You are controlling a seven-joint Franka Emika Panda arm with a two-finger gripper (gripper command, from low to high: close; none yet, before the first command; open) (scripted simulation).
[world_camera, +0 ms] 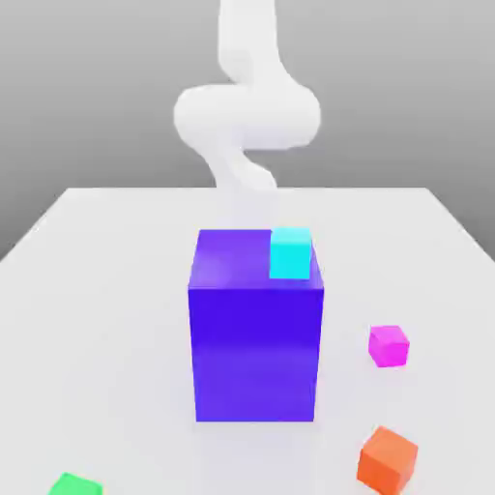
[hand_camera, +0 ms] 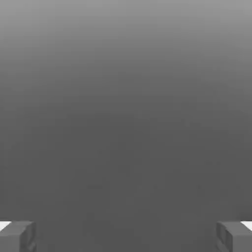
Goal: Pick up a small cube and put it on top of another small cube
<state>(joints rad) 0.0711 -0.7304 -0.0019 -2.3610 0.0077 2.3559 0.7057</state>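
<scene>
A plain grey backdrop stands behind a pale white desk (world_camera: 106,290) in the exterior view. At the frame's centre a tall blue-violet block (world_camera: 255,348) rests on the desk. A small cyan cube (world_camera: 290,253) sits on the block's top face, at its upper right corner as the frame shows it. To the right of the block, a small magenta cube (world_camera: 389,345) lies on the desk, apart from the block. Lower right, near the frame's bottom edge, an orange cube (world_camera: 388,459) lies turned at an angle. At the lower left, a green cube (world_camera: 75,484) is cut off by the frame's bottom edge. Behind the block, in the upper middle of the frame, the white arm (world_camera: 247,111) curves up and out of the top edge.

The hand view looks onto an even grey backdrop, darker toward the lower part. The end effector (hand_camera: 126,236) has its two grey fingers (hand_camera: 17,236) at the lower left and lower right corners, spread wide apart with nothing between them.
</scene>
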